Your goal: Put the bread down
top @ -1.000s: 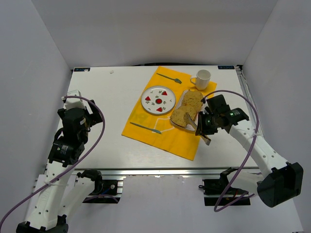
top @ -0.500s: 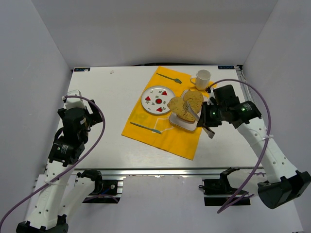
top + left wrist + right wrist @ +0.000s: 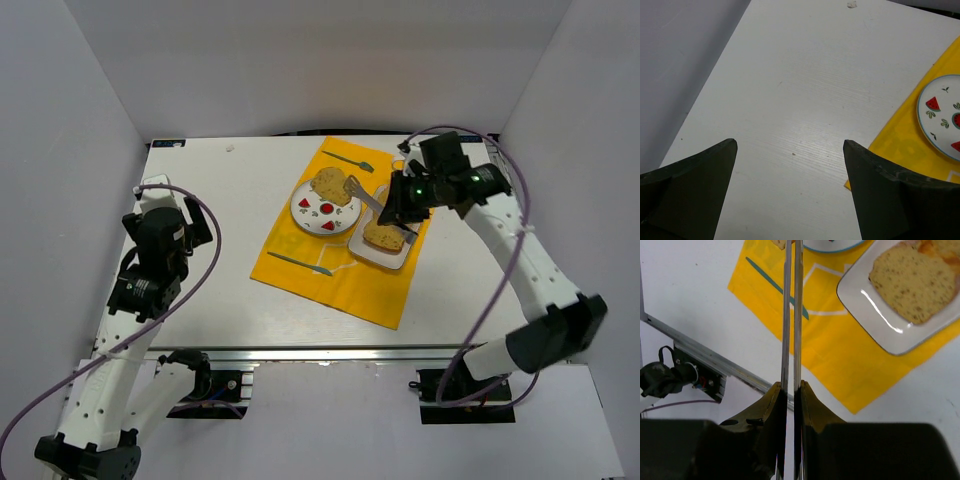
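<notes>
Moved: bread (image 3: 328, 184) carried ahead of right gripper (image 3: 790, 390) onto plate (image 3: 305, 213) | bread: golden-tan oval, brown crust | right gripper clamped on tongs (image 3: 798, 315) | left gripper (image 3: 789, 145) fingers apart

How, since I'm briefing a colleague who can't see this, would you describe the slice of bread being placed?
Find the yellow placemat mid-table, then the round watermelon-patterned plate on it. The bread is the slice at that plate's far edge, pinched in the metal tongs that the right gripper holds; two other slices lie free on the white rectangular dish alongside.
</notes>
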{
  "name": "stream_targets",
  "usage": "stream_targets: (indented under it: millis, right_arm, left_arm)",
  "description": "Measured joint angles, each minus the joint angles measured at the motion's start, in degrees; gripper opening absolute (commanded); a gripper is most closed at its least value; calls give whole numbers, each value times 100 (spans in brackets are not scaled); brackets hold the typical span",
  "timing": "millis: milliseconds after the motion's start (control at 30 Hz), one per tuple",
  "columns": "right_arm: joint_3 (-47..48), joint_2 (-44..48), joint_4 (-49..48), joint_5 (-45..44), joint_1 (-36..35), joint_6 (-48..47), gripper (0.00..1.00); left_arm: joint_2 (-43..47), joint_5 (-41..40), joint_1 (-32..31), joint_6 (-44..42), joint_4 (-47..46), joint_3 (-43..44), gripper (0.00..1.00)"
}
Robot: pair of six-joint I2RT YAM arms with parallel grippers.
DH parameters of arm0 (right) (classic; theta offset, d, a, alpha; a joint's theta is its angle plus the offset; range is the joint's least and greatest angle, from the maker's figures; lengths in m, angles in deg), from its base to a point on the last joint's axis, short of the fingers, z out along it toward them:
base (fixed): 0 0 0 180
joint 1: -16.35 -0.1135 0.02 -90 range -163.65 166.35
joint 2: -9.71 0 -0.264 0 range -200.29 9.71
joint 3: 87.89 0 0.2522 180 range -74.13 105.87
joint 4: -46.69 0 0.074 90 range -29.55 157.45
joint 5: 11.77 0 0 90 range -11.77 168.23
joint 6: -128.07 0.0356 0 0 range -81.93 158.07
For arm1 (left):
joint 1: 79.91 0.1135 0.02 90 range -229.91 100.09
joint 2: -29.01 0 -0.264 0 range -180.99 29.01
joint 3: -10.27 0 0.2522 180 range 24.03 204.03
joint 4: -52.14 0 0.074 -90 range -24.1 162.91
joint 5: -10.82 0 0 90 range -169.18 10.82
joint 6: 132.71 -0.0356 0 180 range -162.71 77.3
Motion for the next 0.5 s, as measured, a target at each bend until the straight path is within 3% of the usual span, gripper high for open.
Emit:
stream_targets:
  millis: [267, 500]
  right_arm:
    - [140, -1742, -994, 249, 0, -68, 0]
    - [297, -2483, -1377, 313, 0, -243, 0]
  left_arm:
    - [-361, -433, 0, 103, -229, 116, 98]
    - [-476, -680, 0, 168, -249, 170, 98]
